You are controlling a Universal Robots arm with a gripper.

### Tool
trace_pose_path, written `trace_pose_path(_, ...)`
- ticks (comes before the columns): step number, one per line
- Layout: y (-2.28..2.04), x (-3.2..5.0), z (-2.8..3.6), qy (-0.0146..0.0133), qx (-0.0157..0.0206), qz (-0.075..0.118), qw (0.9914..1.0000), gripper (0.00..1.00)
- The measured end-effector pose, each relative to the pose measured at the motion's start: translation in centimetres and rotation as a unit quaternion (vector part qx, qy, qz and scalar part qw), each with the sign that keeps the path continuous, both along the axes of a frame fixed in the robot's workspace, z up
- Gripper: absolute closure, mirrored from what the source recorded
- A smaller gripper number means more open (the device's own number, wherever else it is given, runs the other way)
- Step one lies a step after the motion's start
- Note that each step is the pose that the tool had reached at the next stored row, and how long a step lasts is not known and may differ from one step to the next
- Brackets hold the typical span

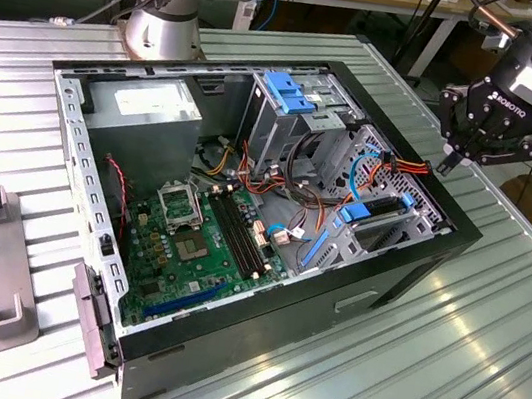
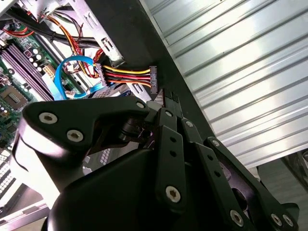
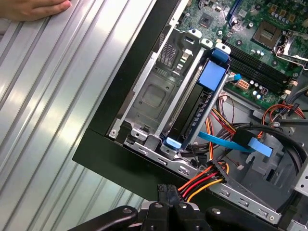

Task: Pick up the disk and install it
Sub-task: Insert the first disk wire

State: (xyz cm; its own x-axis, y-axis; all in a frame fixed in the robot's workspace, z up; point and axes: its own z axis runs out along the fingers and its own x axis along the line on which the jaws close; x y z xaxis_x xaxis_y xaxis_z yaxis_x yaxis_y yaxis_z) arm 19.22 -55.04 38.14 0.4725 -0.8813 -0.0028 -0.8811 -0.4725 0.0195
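Your fingers (image 2: 169, 139) were drawn close together, a power connector (image 3: 163, 190) just off their tips. The disk (image 3: 192, 120) sat bayed in the case (image 1: 406, 272), at the exterior view's right. Likely rigid, weighty and shock-sensitive; you'd best grip its blue rails.

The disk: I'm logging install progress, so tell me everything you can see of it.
In the first wrist view the disk is a flat dark slab with bright blue plastic rails and a broad blue tab at one end. It stands on edge inside the silver drive cage, seemingly seated. Cables pass near its other end. The gripper is clear of it.
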Motion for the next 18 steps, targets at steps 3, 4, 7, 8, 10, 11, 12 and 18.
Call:
trace_pose_path(3,0.0,0.1,0.0,0.0,0.0,0.0,1.0,0.9)
trace_pose_path(4,0.0,0.2,0.0,0.0,0.0,0.0,1.0,0.9)
trace_pose_path(7,0.0,0.5,0.0,0.0,-0.0001,0.0,1.0,0.9)
trace_pose_path(8,0.0,0.65,0.0,0.0,0.0,0.0,1.0,0.9)
trace_pose_path(10,0.0,1.04,0.0,0.0,0.0,0.0,1.0,0.9)
trace_pose_path(11,0.0,1.21,0.0,0.0,0.0,0.0,1.0,0.9)
trace_pose_path(12,0.0,1.48,0.0,0.0,0.0,0.0,1.0,0.9)
trace_pose_path(18,-0.01,2.09,-0.01,0.0,0.0,0.039,0.99925,0.9)
